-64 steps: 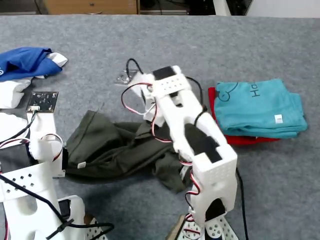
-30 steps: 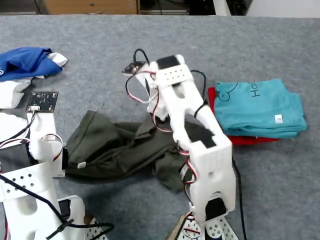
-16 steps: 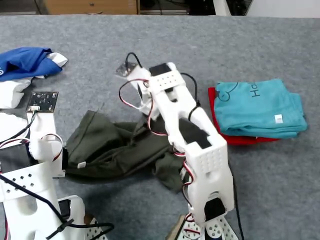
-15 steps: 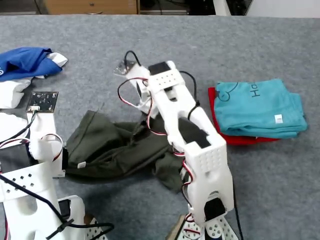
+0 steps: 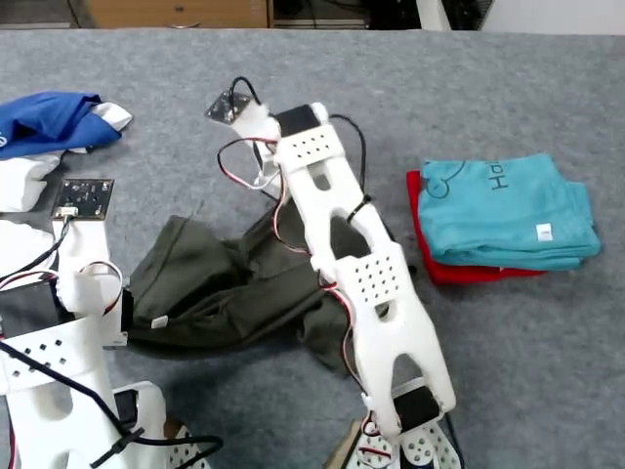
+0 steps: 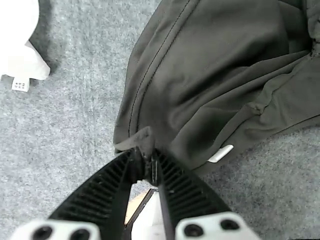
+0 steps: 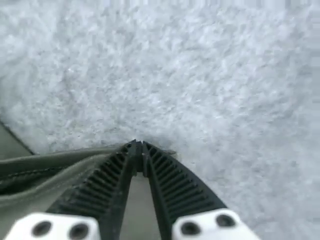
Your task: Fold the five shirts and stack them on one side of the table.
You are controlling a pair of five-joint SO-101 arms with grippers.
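1. Pinches the hem of the olive shirt (image 6: 210,75) in the left gripper (image 6: 145,162), jaws closed tight.
2. Clamps another edge of it in the right gripper (image 7: 138,150), likewise closed.
3. Lies crumpled mid-way across the grey table (image 5: 488,88).
4. Sits close beside the folded teal shirt (image 5: 508,210) atop the red shirt (image 5: 469,274).

Dark print on teal shirt (image 5: 508,210), unreadable

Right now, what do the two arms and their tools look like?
The left arm and right arm are white blocky shells with rows of small holes, strung with red, white and black wires. The left tool and right tool are black and ridged, on white bases.
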